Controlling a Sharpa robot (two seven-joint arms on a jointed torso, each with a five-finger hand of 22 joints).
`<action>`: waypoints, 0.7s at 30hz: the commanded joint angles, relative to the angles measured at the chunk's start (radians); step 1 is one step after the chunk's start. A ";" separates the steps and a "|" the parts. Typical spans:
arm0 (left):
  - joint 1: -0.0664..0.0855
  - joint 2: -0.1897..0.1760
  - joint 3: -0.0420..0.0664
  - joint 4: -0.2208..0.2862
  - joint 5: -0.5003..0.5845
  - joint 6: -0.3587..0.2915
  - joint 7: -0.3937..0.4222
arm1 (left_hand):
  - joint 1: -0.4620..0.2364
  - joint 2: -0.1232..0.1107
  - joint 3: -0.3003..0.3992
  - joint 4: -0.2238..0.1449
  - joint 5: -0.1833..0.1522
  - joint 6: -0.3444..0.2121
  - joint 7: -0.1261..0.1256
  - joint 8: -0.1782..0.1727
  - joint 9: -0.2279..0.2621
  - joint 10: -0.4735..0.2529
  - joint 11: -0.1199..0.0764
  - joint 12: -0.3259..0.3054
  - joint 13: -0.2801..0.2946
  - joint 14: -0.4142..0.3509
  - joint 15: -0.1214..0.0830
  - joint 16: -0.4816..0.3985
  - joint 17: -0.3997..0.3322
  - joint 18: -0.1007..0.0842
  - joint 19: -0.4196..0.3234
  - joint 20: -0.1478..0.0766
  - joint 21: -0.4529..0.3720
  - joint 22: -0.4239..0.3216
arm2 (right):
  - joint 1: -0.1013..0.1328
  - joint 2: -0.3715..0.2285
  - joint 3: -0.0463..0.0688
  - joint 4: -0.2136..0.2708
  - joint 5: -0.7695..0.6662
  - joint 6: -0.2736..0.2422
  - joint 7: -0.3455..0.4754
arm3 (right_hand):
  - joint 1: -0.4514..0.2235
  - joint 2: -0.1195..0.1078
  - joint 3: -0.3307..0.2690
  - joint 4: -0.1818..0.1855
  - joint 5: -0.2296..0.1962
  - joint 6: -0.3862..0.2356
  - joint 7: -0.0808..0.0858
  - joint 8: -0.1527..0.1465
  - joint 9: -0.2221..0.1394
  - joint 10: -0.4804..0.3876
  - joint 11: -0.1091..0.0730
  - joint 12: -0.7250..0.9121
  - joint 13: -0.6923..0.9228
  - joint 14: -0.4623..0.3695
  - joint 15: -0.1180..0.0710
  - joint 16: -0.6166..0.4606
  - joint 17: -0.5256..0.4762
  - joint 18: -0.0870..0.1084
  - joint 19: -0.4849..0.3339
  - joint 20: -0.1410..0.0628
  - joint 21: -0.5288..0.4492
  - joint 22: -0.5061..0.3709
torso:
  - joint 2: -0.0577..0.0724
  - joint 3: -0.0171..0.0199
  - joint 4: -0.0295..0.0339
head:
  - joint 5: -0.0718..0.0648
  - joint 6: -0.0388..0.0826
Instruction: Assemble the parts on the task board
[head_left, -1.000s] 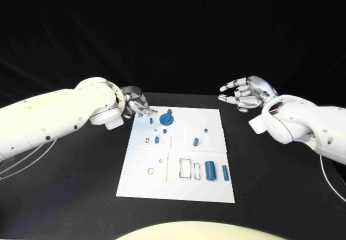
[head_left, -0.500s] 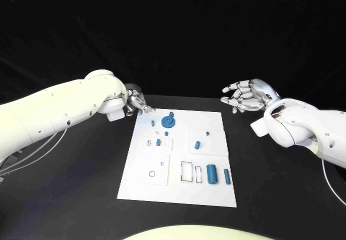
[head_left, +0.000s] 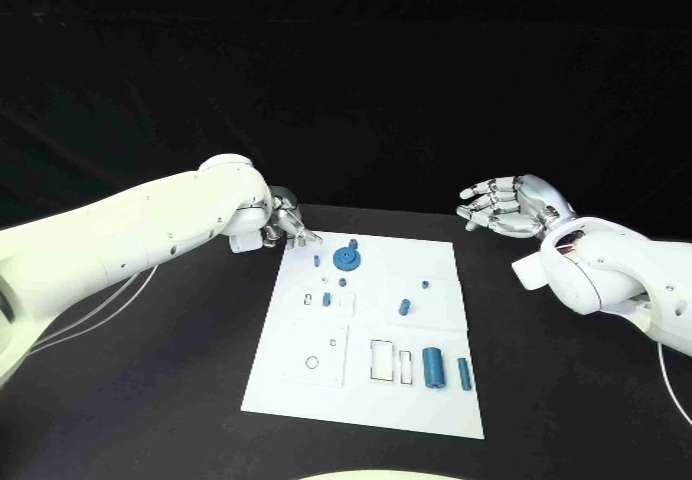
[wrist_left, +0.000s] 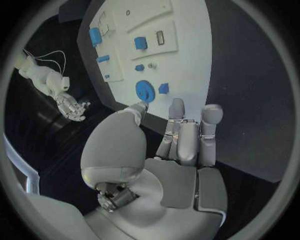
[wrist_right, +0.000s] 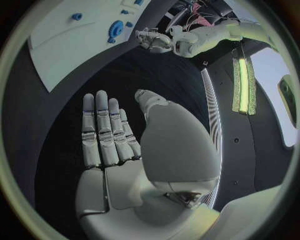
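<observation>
Both hands hang above the black table in the head view. Its left hand sits at the far left corner of the task board, fingertips over that corner, and whether anything is between them cannot be told from here. Its right hand floats well clear of the board's far right side, fingers loosely curled and apart, holding nothing. On the board, a round blue gear lies near the far edge with a small blue piece beside it; two more small blue parts sit mid-board, and a blue cylinder and a slimmer blue pin lie near the close edge, next to rectangular slots.

From the left wrist, the left hand shows its fingers straight and side by side, thumb apart, nothing in the grasp; the fingertips are over the board's far left corner, near the gear.

From the right wrist, the right hand is spread flat and empty over the table, with the board and gear well away.
</observation>
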 joint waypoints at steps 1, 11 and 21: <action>0.006 0.014 -0.002 -0.016 -0.007 0.039 0.007 | -0.009 0.004 -0.014 0.001 -0.004 0.022 -0.006 0.010 -0.001 0.016 -0.005 0.013 -0.002 0.017 -0.005 0.016 0.019 -0.009 0.024 -0.001 0.020 0.024 | -0.001 0.003 0.000 -0.003 0.041 0.003 0.046 | 0.000 -0.011 0.008 -0.006 0.006 -0.017 0.043 0.005 -0.007 -0.005 0.012 -0.027 -0.052 -0.024 0.013 -0.053 -0.030 0.009 -0.019 0.012 -0.034 -0.043 | -0.001 -0.0002 -0.0002 | 0.012 0.005; 0.005 0.050 -0.017 -0.057 0.010 0.046 0.018 | -0.017 0.017 -0.029 0.001 -0.008 0.066 -0.022 0.013 -0.007 0.040 -0.020 0.032 -0.006 0.038 -0.018 0.044 0.060 -0.020 0.063 -0.011 0.055 0.081 | -0.001 0.009 0.000 -0.008 0.061 0.003 0.068 | -0.006 0.000 0.016 -0.036 0.009 -0.016 0.058 -0.019 -0.043 0.002 0.031 -0.084 -0.166 -0.062 0.042 -0.158 -0.122 0.011 -0.120 0.050 -0.063 -0.193 | 0.000 -0.0007 -0.0011 | 0.035 0.003; 0.004 0.077 -0.029 -0.091 0.006 0.059 0.020 | -0.009 0.029 -0.031 0.000 -0.006 0.101 -0.035 0.009 -0.013 0.065 -0.033 0.051 -0.005 0.052 -0.029 0.062 0.088 -0.027 0.091 -0.019 0.081 0.123 | -0.001 0.012 0.000 -0.007 0.067 0.000 0.070 | -0.009 0.001 0.018 -0.041 0.010 -0.017 0.060 -0.025 -0.049 0.001 0.033 -0.091 -0.180 -0.061 0.045 -0.167 -0.135 0.012 -0.133 0.053 -0.062 -0.216 | 0.001 -0.0004 -0.0011 | 0.046 -0.004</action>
